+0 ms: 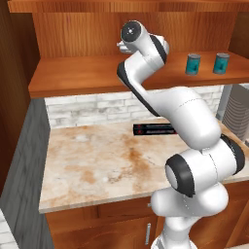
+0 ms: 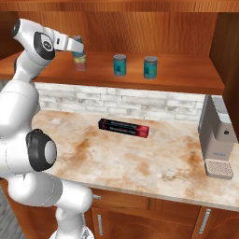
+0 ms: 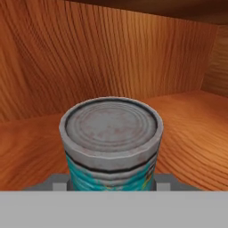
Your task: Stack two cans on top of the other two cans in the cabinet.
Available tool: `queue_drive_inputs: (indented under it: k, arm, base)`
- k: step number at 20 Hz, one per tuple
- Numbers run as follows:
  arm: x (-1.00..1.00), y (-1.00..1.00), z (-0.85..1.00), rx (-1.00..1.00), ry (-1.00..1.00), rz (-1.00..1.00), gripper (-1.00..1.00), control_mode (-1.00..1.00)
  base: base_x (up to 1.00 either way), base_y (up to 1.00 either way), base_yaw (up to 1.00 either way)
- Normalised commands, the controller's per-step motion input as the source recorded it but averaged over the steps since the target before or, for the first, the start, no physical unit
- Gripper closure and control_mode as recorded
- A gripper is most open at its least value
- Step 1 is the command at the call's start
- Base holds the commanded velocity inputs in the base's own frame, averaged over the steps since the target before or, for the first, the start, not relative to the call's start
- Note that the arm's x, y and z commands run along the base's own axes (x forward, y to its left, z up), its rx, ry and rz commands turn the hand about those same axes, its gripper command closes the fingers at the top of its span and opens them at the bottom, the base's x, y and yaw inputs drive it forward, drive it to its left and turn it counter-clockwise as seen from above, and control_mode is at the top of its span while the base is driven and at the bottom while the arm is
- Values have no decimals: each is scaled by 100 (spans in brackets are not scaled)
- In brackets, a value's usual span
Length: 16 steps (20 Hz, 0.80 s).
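Light is even and fairly bright in all three rendered views, with no visible lamp. The marble counter (image 2: 140, 154) shows soft, blotchy shading and no hard glare. Under the cabinet shelf (image 1: 87, 78) the brick backsplash (image 1: 92, 109) is evenly bright, and the upper corners of both base views sink into dark brown. The white arm (image 1: 189, 116) carries smooth highlights. Edges look slightly soft and pixelated. In the hand view the teal can (image 3: 111, 147) is sharp enough to show lid rings, with its side in shade.
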Motion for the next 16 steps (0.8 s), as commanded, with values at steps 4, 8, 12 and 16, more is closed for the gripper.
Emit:
queue_drive_inputs:
  k: [4, 8, 12, 16]
  arm:
    - [0, 0, -9, 0, 0, 0, 100, -100]
    - [0, -2, -9, 0, 0, 0, 100, -100]
    - [1, -3, -10, 0, 0, 0, -100, -100]
    - [3, -3, -6, 0, 0, 0, -100, -100]
  base:
    - [0, 0, 0]
    - [0, 0, 0]
    - [0, 0, 0]
    - [0, 0, 0]
